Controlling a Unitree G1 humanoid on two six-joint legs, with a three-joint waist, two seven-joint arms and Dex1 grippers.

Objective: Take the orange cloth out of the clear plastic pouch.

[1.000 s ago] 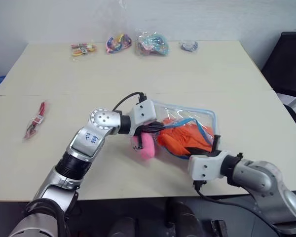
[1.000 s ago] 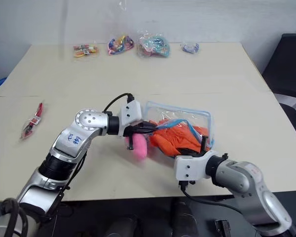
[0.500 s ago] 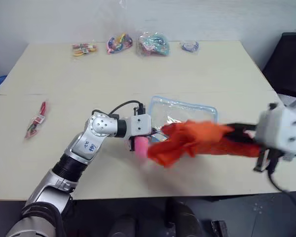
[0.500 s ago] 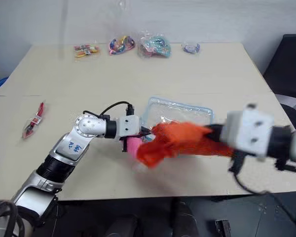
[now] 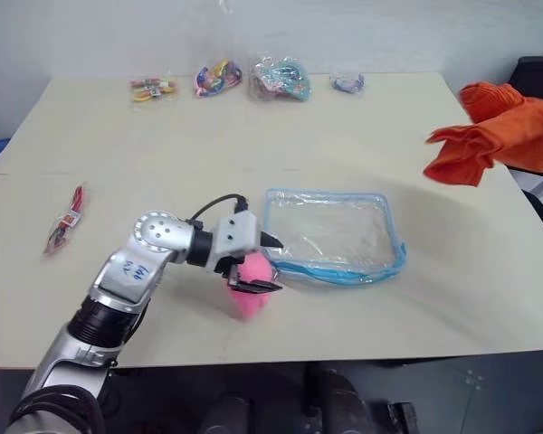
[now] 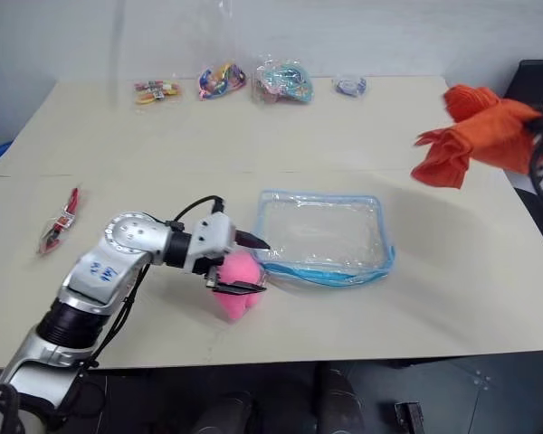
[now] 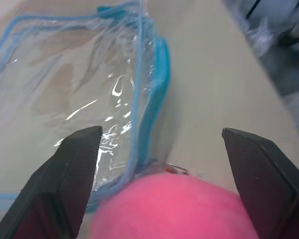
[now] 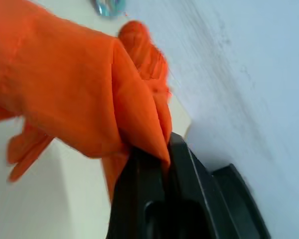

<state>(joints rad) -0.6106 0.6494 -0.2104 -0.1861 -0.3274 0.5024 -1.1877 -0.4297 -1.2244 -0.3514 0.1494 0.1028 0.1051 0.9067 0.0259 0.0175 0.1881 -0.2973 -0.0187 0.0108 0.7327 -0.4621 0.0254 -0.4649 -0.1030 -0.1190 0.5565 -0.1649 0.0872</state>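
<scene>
The orange cloth is being pinched tight in the right gripper and held up in the air at the table's far right, well clear of the clear plastic pouch. The left gripper is being held spread apart over the pink plush charm, just beside the flat-lying pouch's corner.

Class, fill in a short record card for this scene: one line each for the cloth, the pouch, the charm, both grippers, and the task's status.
cloth: bright orange cloth, held in the air at the table's right edge, clear of the pouch
pouch: clear plastic pouch with blue zipper edging, flat on the beige table, empty
charm: pink plush charm, at the pouch's left corner
left gripper: open, beside the charm
right gripper: shut on the cloth
status: cloth is out
</scene>
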